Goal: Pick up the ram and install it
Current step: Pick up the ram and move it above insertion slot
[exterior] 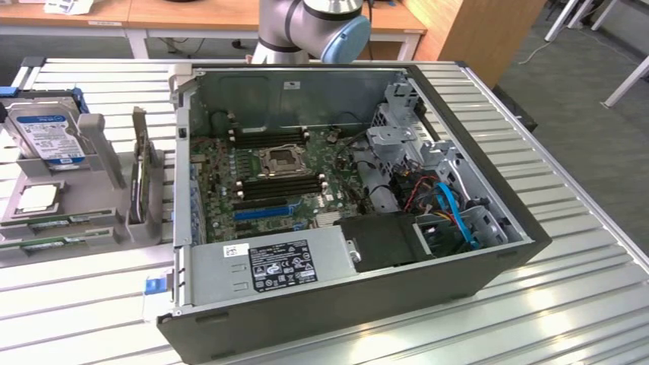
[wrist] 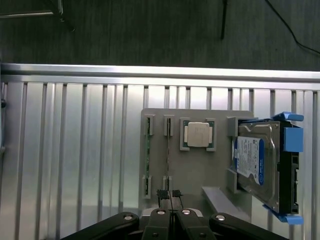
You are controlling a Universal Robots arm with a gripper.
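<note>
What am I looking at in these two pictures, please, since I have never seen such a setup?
A robot arm works at a slatted metal table. The exterior view, from a camera off the arm, shows an open computer case with its motherboard bare. The wrist view, from a camera on the arm's wrist, looks down at a grey holder carrying the green ram, a processor chip and a hard drive. The fingers of the gripper are shut, holding nothing.
</note>
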